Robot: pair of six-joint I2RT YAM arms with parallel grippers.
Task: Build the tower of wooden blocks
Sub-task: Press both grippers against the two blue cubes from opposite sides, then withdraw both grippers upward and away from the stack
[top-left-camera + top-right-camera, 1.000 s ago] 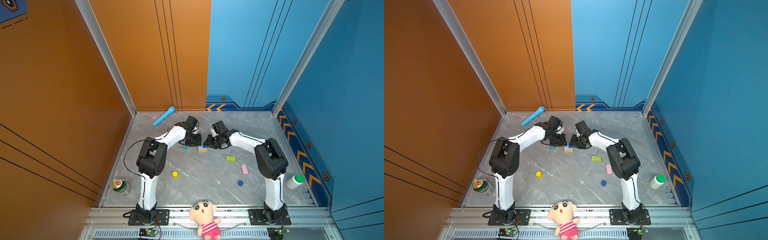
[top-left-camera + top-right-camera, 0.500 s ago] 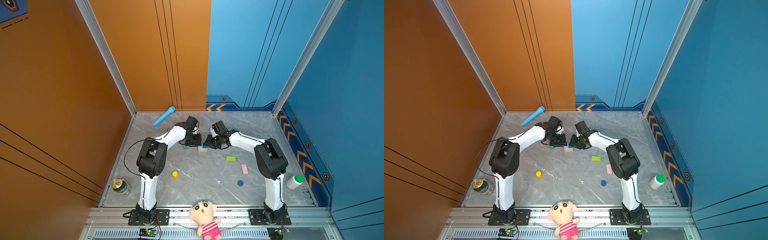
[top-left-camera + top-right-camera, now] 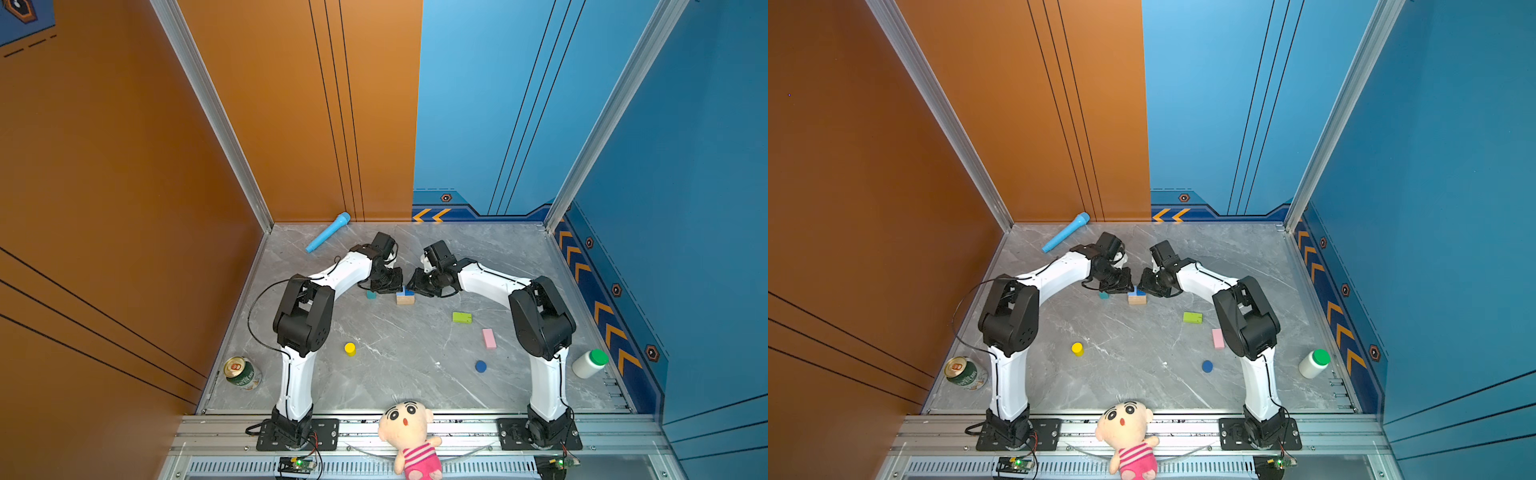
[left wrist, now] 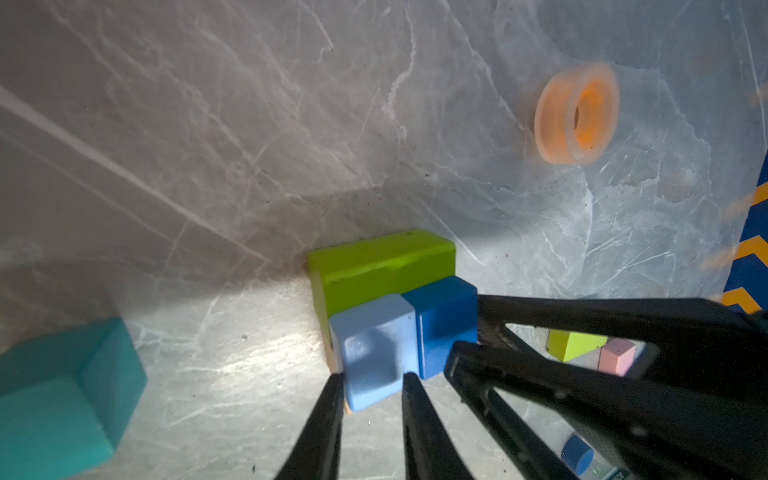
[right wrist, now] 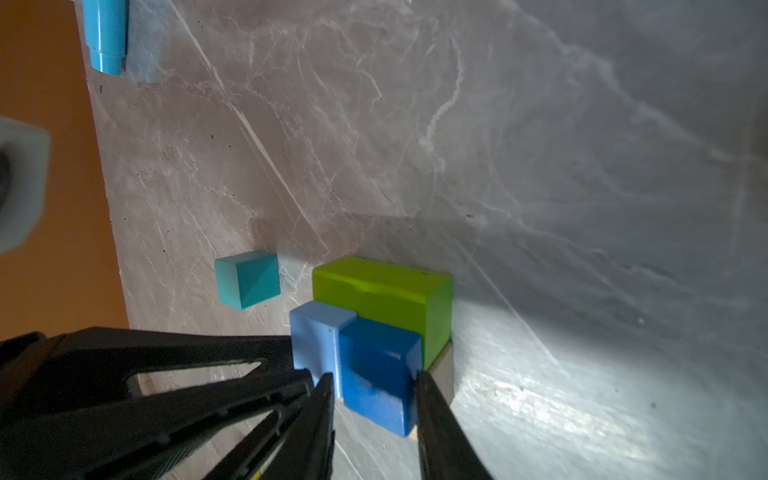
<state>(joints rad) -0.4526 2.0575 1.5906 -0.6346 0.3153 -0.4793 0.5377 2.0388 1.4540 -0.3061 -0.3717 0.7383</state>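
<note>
1. 2 cubes form the top layer of the tower (image 3: 405,296): a light blue cube (image 4: 374,353) and a dark blue cube (image 5: 378,365), side by side and touching.
2. Both cubes rest on a tan brick (image 3: 405,300). A green brick (image 5: 374,291) lies flat against both of them on the side away from the arms, and a tan corner shows under its end.
3. The tower stands toward the back middle of the grey table (image 3: 415,386), between the 2 grippers.
4. Left gripper (image 4: 372,378): its fingers (image 4: 328,415) are narrowly parted, 1 on each side of the light blue cube. Both touch it, so the cube is gripped.
5. Right gripper (image 5: 374,380): its fingers (image 5: 436,415) are narrowly parted in the same way, 1 on each side of the dark blue cube, but they are opening, so it is not gripped.
6. A teal cube (image 3: 371,294) sits just beside the tower on the left arm's side, apart from it.
7. On the right arm's side, well apart from the tower, lie a second green brick (image 3: 461,317) and a pink brick (image 3: 489,338).
8. Nearer the front stand a yellow cylinder (image 3: 350,348) and a blue cylinder (image 3: 481,366).
9. An orange tape ring (image 4: 575,112) shows only in the left wrist view, on the table apart from the tower.
10. At the margins are a toy microphone (image 3: 327,232) in the back left corner, a can (image 3: 242,372) at front left, a white bottle (image 3: 589,363) at the right edge and a doll (image 3: 411,432) on the front rail.
</note>
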